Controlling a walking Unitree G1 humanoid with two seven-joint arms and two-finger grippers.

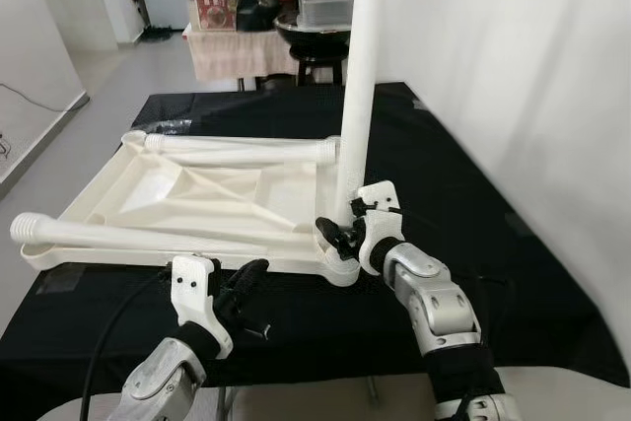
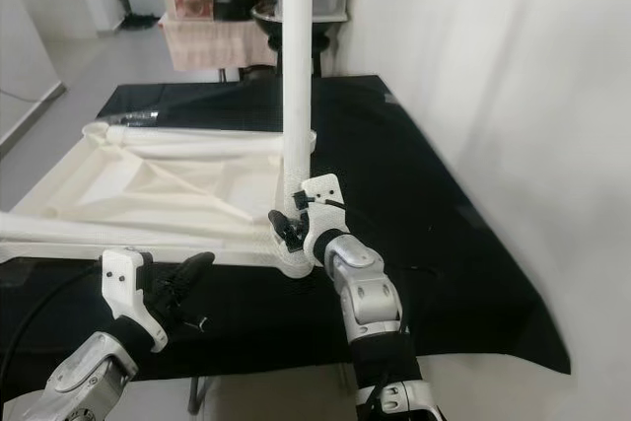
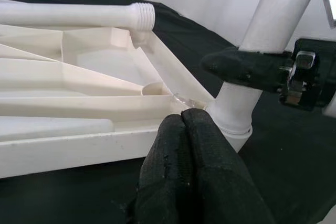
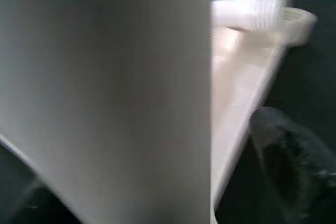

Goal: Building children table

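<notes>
The white plastic tabletop (image 1: 197, 194) lies upside down on a black cloth. One white leg (image 1: 357, 96) stands upright in its near right corner socket (image 1: 340, 265). My right gripper (image 1: 343, 231) is open around this leg just above the socket, with one black finger (image 3: 239, 66) across the leg's front. Three more legs lie flat on the tabletop, two along the far edge (image 1: 237, 150) and one along the near edge (image 1: 118, 234). My left gripper (image 1: 254, 269) is shut on nothing, its fingertips (image 3: 184, 124) close to the tabletop's near rim, left of the socket.
The black cloth (image 1: 493, 244) covers the work table, with bare room to the right of the tabletop. A white wall (image 1: 532, 66) runs along the right. Behind stands a small table (image 1: 237, 51) with boxes and a pot. A black cable (image 1: 108, 342) hangs by my left arm.
</notes>
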